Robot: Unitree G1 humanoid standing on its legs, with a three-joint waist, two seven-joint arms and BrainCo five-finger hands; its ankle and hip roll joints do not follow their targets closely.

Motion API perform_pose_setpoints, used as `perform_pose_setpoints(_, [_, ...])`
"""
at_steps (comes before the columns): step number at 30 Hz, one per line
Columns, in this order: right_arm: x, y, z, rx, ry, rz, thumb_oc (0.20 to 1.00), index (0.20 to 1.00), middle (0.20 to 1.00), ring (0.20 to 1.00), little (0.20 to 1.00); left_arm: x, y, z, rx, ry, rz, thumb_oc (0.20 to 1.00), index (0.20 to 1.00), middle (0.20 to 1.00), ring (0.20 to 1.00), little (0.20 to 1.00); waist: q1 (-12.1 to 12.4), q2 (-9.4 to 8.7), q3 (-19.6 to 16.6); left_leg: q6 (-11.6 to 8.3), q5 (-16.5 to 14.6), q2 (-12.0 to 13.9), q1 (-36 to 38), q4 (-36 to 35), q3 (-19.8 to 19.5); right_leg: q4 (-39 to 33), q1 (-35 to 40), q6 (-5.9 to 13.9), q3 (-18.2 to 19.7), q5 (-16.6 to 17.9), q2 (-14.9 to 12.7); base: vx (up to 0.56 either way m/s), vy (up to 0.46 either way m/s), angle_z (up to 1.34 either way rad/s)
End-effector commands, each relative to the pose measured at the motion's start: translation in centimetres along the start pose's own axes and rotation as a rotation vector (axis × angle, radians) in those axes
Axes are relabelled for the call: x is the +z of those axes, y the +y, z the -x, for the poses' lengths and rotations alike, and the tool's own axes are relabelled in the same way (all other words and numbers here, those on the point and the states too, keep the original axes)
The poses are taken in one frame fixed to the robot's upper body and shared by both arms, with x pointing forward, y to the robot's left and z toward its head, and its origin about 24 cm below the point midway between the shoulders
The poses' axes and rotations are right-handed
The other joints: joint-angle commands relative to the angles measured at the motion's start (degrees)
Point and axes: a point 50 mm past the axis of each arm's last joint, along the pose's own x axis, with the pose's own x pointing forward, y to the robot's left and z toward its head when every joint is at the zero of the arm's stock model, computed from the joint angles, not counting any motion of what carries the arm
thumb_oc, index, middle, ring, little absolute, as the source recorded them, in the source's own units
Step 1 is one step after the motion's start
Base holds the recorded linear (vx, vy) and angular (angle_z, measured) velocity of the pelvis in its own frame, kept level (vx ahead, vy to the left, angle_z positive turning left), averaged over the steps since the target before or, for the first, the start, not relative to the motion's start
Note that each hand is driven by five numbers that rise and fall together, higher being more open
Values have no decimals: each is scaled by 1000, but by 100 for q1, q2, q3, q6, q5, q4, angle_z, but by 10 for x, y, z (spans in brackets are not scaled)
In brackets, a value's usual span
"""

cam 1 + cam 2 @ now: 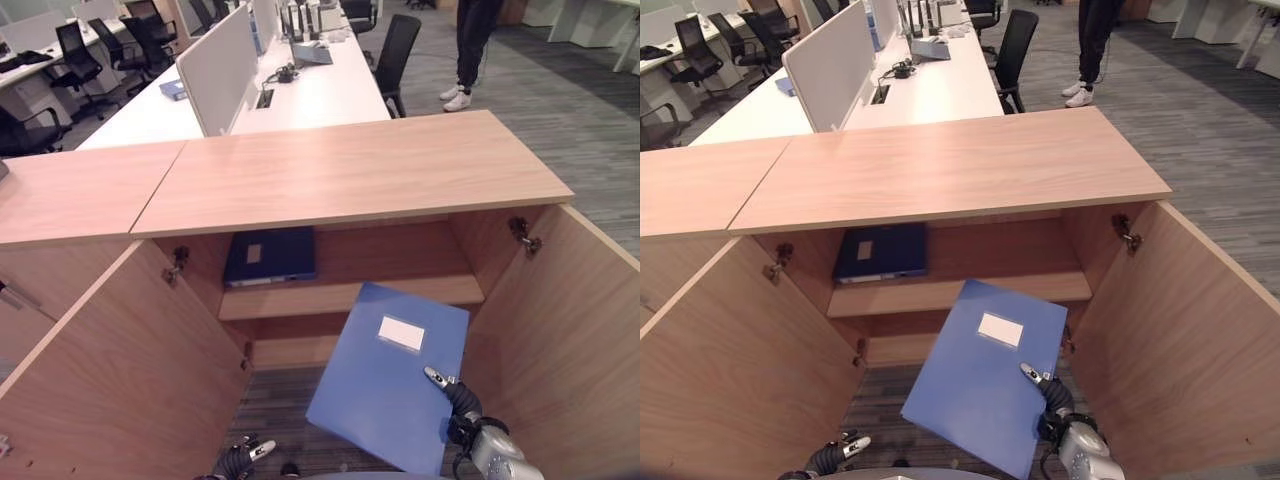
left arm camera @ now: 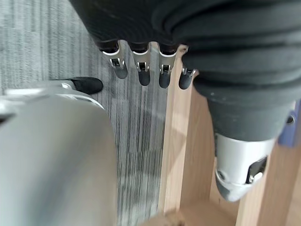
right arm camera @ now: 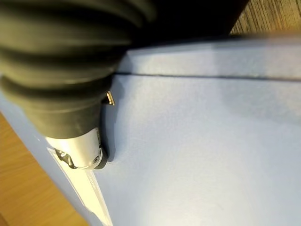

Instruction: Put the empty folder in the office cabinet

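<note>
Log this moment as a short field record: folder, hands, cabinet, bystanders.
held item: blue folder, tilted, in front of the open cabinet, not yet on a shelf
right hand: pinching the folder's lower right edge, thumb on top
left hand: low beside the left door, fingers relaxed, holding nothing
cabinet: both doors open
shelf: dark folder lying flat at its left
person: standing to the right of the desks

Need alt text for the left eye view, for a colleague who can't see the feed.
The right robot hand holds a blue folder tilted before the open wooden cabinet, thumb on its cover. A dark folder lies on the cabinet's shelf; the left robot hand hangs low, holding nothing.
</note>
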Motion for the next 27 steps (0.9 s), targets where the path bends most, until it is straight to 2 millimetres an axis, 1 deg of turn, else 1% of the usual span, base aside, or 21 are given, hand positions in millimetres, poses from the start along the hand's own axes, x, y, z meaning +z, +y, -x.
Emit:
perform_pose_setpoints(1, [70,32,-17,64,-312,-149,200,200,200,200,200,31,9,-4,25,-87,-63,1000,1000,1000,1000,1000,144,-257,327,-298,331,358,-670,497,125,41,677,325,146,-1210,-274,126,34,36])
perform_pose_setpoints(3, [88,32,-22,22,-373,-209,200,200,200,200,200,32,7,-5,25,-89,-62,1000,1000,1000,1000,1000,310,-254,336,-259,569,302,-1027,155,24,41,708,372,139,-1243,-273,143,48,29])
perform_pose_setpoints(4, [95,34,-26,12,-394,-243,200,200,200,200,200,32,5,-6,25,-87,-61,1000,1000,1000,1000,1000,377,-252,355,-260,624,286,-1172,-83,23,41,719,399,143,-1282,-264,155,51,30])
perform_pose_setpoints(6, [111,39,-30,-4,-441,-318,200,200,200,200,200,35,6,-7,43,-86,-53,1000,1000,1000,1000,1000,496,-259,365,-268,744,295,-1352,-440,132,41,780,450,190,-1383,-241,175,57,15])
perform_pose_setpoints(9, [131,44,-35,-21,-494,-397,200,200,200,200,200,32,10,-6,66,-79,-56,1000,1000,1000,1000,1000,723,-259,310,-281,876,337,-1526,-478,297,41,954,486,324,-1549,-193,241,78,-19])
perform_pose_setpoints(10, [134,48,-37,-19,-497,-431,200,200,200,200,200,29,13,-4,76,-65,-57,1000,1000,1000,1000,1000,821,-268,238,-250,832,319,-1436,-562,265,41,998,510,394,-1580,-175,317,102,-34])
perform_pose_setpoints(12, [146,55,-38,-12,-532,-480,200,200,200,200,200,23,18,-2,94,-45,-63,1000,1000,1000,1000,1000,908,-299,176,-233,988,272,-1397,-539,178,41,1096,522,488,-1652,-159,252,93,-16])
perform_pose_setpoints(13, [146,55,-38,-12,-532,-481,200,200,200,200,200,23,18,-2,95,-46,-63,1000,1000,1000,1000,1000,913,-308,179,-234,991,270,-1393,-545,184,41,1094,521,492,-1654,-164,306,164,-23])
perform_pose_setpoints(14, [160,68,-40,2,-564,-545,200,200,200,200,200,22,29,1,136,-37,-60,1000,1000,1000,1000,1000,1088,-481,123,-99,973,168,-1404,-417,277,176,1125,555,606,-1693,-273,310,181,-29])
perform_pose_setpoints(16, [169,74,-42,7,-575,-582,200,200,200,200,200,19,36,3,159,-19,-73,1000,1000,1000,1000,1000,1185,-619,82,76,810,35,-1412,-302,329,472,978,642,656,-1696,-441,283,188,-45])
perform_pose_setpoints(17, [170,75,-42,8,-576,-584,200,200,200,200,200,20,36,3,160,-21,-74,1000,1000,1000,1000,1000,1200,-639,80,85,797,25,-1420,-292,349,498,952,653,670,-1709,-464,219,193,-68])
perform_pose_setpoints(18, [180,77,-43,4,-593,-617,200,200,200,200,200,23,43,5,171,-17,-107,1000,1000,1000,1000,1000,1268,-743,72,237,627,-114,-1401,-203,429,895,682,788,730,-1629,-638,194,160,-55])
perform_pose_setpoints(19, [187,77,-43,0,-607,-645,200,200,200,200,200,25,46,5,178,-20,-122,1000,1000,1000,1000,1000,1258,-797,95,284,534,-199,-1344,-195,442,1130,553,860,710,-1595,-720,228,232,-33])
perform_pose_setpoints(20, [197,75,-41,-2,-635,-656,200,200,200,200,200,30,48,5,180,-27,-138,1000,1000,1000,1000,1000,1264,-823,113,354,457,-257,-1358,-148,476,1430,339,974,749,-1393,-767,135,154,3])
perform_pose_setpoints(21, [203,75,-40,-2,-650,-661,200,200,200,200,200,33,49,6,183,-36,-144,1000,1000,1000,1000,1000,1199,-841,161,397,348,-343,-1298,-130,458,1773,135,1075,750,-1218,-842,72,171,0])
perform_pose_setpoints(22, [213,77,-38,6,-677,-680,200,200,200,200,200,39,51,6,189,-55,-143,1000,1000,1000,1000,1000,1177,-800,214,466,294,-330,-1306,-115,469,2241,-204,1117,765,-896,-834,57,139,-10])
perform_pose_setpoints(23, [221,77,-37,8,-697,-692,200,200,200,200,200,42,52,6,192,-70,-144,1000,1000,1000,1000,1000,1117,-740,287,522,213,-329,-1249,-106,456,2731,-449,1117,734,-739,-818,30,144,-22])
perform_pose_setpoints(24, [227,78,-35,10,-714,-704,200,200,200,200,200,47,52,6,193,-84,-149,1000,1000,1000,1000,1000,1083,-632,323,572,193,-253,-1247,-87,457,3034,-646,1117,699,-602,-708,41,113,-33])
perform_pose_setpoints(25, [233,77,-34,5,-729,-717,200,200,200,200,200,53,53,6,198,-102,-161,1000,1000,1000,1000,1000,1017,-559,403,621,101,-236,-1190,-60,444,3396,-848,1117,639,-545,-698,48,98,-25])
perform_pose_setpoints(26, [235,77,-34,-2,-733,-731,200,200,200,200,200,55,53,6,201,-113,-157,1000,1000,1000,1000,1000,1008,-488,416,641,78,-180,-1145,-70,466,3430,-966,1117,552,-383,-686,38,55,-17])
perform_pose_setpoints(27, [235,77,-34,-2,-733,-731,200,200,200,200,200,55,53,6,201,-113,-157,1000,1000,1000,1000,1000,1011,-484,415,641,77,-176,-1148,-70,467,3427,-968,1117,554,-378,-681,86,50,2])
